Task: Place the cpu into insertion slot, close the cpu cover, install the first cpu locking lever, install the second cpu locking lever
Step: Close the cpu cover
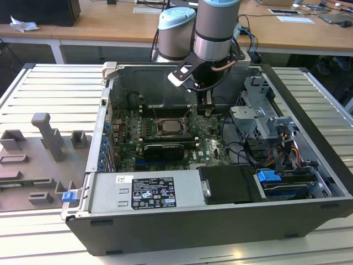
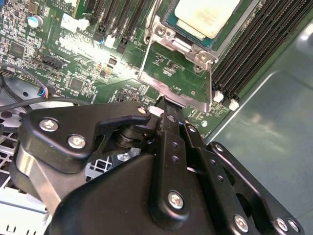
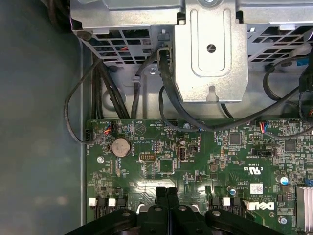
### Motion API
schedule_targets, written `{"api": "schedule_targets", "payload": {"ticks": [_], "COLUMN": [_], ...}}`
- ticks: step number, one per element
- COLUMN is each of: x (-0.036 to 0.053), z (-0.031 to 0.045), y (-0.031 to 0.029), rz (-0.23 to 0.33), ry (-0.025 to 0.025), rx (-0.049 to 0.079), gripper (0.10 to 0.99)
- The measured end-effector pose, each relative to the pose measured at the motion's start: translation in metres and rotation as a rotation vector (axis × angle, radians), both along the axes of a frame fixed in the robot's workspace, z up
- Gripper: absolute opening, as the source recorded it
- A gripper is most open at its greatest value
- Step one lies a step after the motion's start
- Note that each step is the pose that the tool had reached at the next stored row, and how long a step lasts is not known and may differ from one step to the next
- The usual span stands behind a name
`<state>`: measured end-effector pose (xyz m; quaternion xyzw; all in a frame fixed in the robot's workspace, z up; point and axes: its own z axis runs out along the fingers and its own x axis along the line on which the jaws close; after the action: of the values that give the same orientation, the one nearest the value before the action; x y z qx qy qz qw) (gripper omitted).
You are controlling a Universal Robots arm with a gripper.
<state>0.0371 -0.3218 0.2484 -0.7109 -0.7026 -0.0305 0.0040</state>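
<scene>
So the cpu [image 2: 208, 17] is sitting flat in the insertion slot [image 2: 164, 30], pale metal top facing up, inside the open computer case [image 1: 182, 232] that's lying on the slatted bench [image 1: 55, 83]. The cpu cover [image 2: 188, 98] is standing swung open, tilting away from the chip, and you're seeing green board through its window.

The gripper [image 2: 165, 105] is hanging right at the cover's free edge with its fingers pressed together, tip touching the lip. That lip isn't actually getting nipped between them, at most just nudged.

My take on handling: the cover is looking like thin, stiff sheet metal, so it's light but slick, and it's only going to swing about its hinge. The outer lip, far from the hinge, is reading as the sane place to grab or push. The chip and the socket under it are striking me as the fragile bits, with the memory slots [image 2: 254, 49] crowding in just beside.
</scene>
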Motion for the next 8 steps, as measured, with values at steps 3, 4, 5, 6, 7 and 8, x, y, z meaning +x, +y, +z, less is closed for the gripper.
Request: {"api": "schedule_targets", "payload": {"ticks": [3, 4, 5, 6, 7, 8], "x": [-0.0008, -0.0009, -0.0010, -0.0011, -0.0012, -0.0014], "z": [-0.0001, 0.0000, 0.0000, -0.0001, 0.0000, -0.0001], "y": [0.0000, 0.0000, 0.0000, 0.0000, 0.0000, 0.0000], "rz": [0.000, 0.000, 0.000, 0.000, 0.000, 0.000], "ry": [0.0000, 0.0000, 0.0000, 0.0000, 0.0000, 0.0000], "rx": [0.000, 0.000, 0.000, 0.000, 0.000, 0.000], "gripper": [0.106, 0.106, 0.106, 0.106, 0.106, 0.106]}}
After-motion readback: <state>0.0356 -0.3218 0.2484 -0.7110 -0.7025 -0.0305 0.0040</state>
